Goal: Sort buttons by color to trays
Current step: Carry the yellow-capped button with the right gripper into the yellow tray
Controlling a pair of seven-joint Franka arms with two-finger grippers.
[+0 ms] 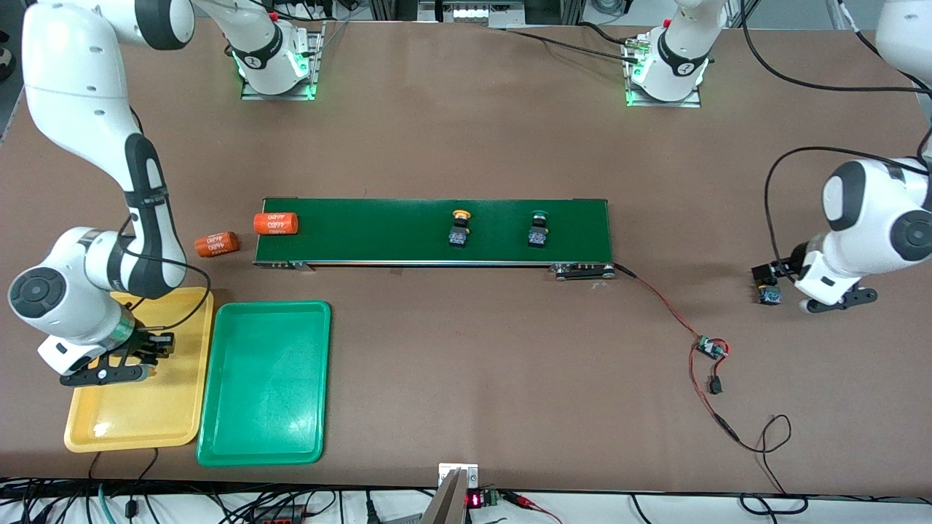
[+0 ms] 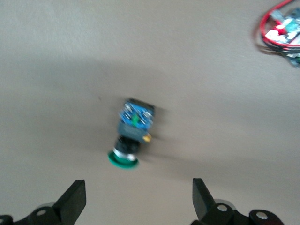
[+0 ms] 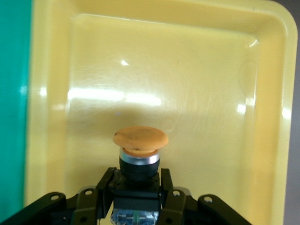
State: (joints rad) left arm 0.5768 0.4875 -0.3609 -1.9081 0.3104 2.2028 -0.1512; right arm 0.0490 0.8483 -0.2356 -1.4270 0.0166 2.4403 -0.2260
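Observation:
My right gripper (image 3: 138, 187) is shut on the black body of a yellow-capped button (image 3: 140, 143) and holds it low over the yellow tray (image 3: 197, 70); in the front view this gripper (image 1: 155, 352) is over that yellow tray (image 1: 138, 426). The green tray (image 1: 266, 393) lies beside the yellow one. My left gripper (image 2: 139, 199) hangs open above a green-capped button (image 2: 133, 129) that lies on its side on the bare table (image 1: 769, 295), toward the left arm's end. A yellow-capped button (image 1: 460, 227) and a green-capped button (image 1: 539, 227) lie on the belt.
The long dark-green conveyor belt (image 1: 378, 233) crosses the middle of the table. One orange cylinder (image 1: 276, 223) lies on the belt's end toward the right arm, another (image 1: 218, 244) on the table beside it. A small circuit board with red wires (image 1: 710, 349) lies near the left gripper.

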